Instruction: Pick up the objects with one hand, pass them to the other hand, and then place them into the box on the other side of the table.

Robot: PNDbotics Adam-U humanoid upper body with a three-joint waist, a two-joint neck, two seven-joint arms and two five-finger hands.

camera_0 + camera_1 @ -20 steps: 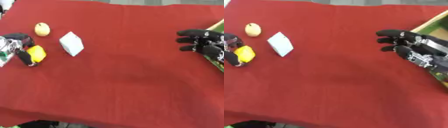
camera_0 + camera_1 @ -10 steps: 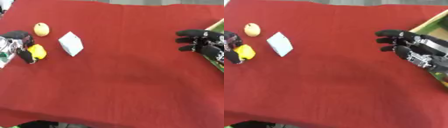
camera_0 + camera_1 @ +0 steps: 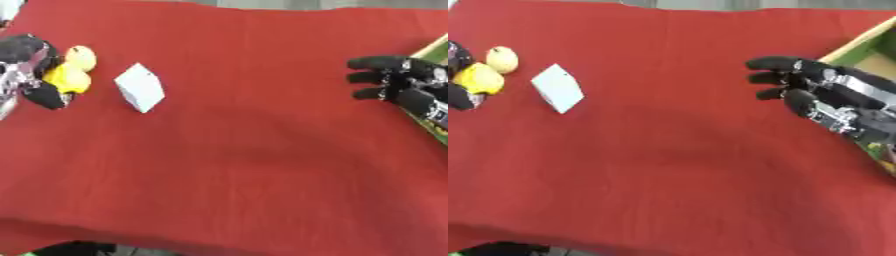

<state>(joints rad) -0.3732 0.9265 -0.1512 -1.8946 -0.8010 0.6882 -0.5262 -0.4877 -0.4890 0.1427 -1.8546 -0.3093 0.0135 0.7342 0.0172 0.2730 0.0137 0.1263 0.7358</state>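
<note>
Yellow is what I am watching: a bright yellow object (image 3: 68, 79) sits in my left hand (image 3: 31, 75) at the upper left of the frame, with dark fingers curled around it from above and below. Just beside it, toward the top, lies a paler yellow round fruit (image 3: 80, 56), touching or nearly touching the held piece; I cannot tell which. A white box-shaped block (image 3: 140, 87) stands tilted on the red cloth (image 3: 236, 165) a little to the right of both.

My right hand (image 3: 815, 95) hangs at the right edge, fingers extended toward the middle and slightly apart, holding nothing. Behind it, the wooden rim of the box (image 3: 857, 41) shows in the upper right corner.

I judge the step in hand to be lifting the yellow object clear and carrying it toward the centre for the hand-over. To do it well I would raise it straight up first, so the pale fruit is not dragged along and the white block is not knocked. Then I would bring both hands toward mid-frame, turn the right palm to face the object, and let the right fingers wrap round it before the left ones release.
</note>
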